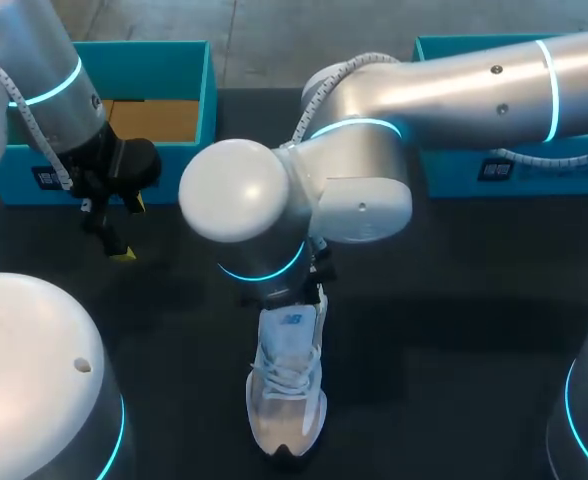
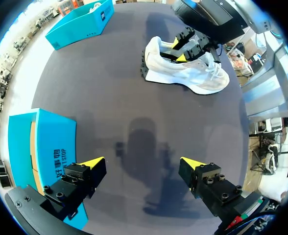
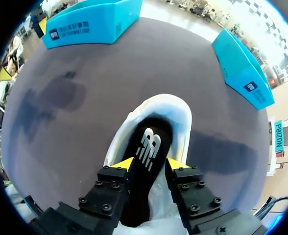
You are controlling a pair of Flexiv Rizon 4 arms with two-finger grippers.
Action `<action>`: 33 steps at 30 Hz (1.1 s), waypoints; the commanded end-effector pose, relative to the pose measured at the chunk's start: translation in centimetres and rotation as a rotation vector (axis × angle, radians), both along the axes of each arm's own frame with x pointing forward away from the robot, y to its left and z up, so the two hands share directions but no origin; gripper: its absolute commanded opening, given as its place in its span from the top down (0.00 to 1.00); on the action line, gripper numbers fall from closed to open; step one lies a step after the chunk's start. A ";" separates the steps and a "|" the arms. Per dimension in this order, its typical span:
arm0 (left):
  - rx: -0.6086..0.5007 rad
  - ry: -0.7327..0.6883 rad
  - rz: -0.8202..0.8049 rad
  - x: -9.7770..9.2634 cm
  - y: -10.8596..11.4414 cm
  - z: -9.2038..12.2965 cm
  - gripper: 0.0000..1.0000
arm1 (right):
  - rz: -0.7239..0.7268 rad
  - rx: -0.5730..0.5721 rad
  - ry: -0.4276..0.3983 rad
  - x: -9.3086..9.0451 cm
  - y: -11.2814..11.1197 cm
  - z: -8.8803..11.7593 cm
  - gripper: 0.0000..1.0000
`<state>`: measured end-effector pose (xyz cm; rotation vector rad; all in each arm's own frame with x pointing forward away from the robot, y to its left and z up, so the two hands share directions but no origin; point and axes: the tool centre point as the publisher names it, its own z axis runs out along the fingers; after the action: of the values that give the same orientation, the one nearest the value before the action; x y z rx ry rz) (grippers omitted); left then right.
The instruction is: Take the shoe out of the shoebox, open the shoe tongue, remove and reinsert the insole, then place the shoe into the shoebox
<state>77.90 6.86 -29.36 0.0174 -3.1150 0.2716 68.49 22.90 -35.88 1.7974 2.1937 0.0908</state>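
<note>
A white sneaker [image 1: 287,400] lies on the dark table near the front middle, toe toward the front edge. Its black insole [image 3: 146,147] lies inside the shoe [image 3: 178,110], heel end away from the wrist. My right gripper [image 3: 150,164] hangs over the shoe's opening, jaws apart, one yellow tip on each side of the insole; I see no squeeze on it. In the left wrist view the right gripper [image 2: 179,50] sits at the collar of the shoe [image 2: 193,73]. My left gripper [image 1: 124,228] hangs open and empty over bare table [image 2: 143,161], beside the left shoebox.
A teal shoebox [image 1: 164,60] with a brown floor [image 2: 51,142] stands open at the back left, close to the left gripper. A second teal box [image 1: 454,50] stands at the back right, partly under my right arm. My right arm's wrist [image 1: 244,195] covers the shoe's heel.
</note>
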 end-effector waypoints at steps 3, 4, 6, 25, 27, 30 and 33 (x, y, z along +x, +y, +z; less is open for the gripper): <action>-0.002 -0.001 -0.001 -0.1 0.1 0.0 0.00 | -0.319 0.071 -0.054 -0.6 0.5 0.2 0.57; -0.015 0.003 -0.031 -0.2 0.2 -0.1 0.00 | -0.320 0.071 -0.054 -0.6 0.6 0.2 0.57; -0.036 0.007 -0.058 -0.4 0.4 -0.2 0.00 | -0.330 0.063 -0.048 -0.7 0.6 0.1 0.55; -0.175 0.065 -0.284 -0.3 1.0 -0.2 0.00 | -0.395 0.074 -0.048 -1.5 0.5 0.4 0.21; -0.175 0.067 -0.294 -0.3 0.7 -0.2 0.00 | -0.398 0.074 -0.050 -1.6 0.5 0.6 0.21; -0.178 0.069 -0.321 -0.3 0.4 -0.2 0.00 | -0.403 0.078 -0.047 -1.6 0.5 0.6 0.21; -0.179 0.065 -0.347 -0.5 0.0 -0.2 0.00 | -0.411 0.089 -0.043 -1.8 0.6 0.6 0.19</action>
<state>77.30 7.10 -29.52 -0.4769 -2.9521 0.5271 67.38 23.29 -35.00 1.7968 2.2090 0.0379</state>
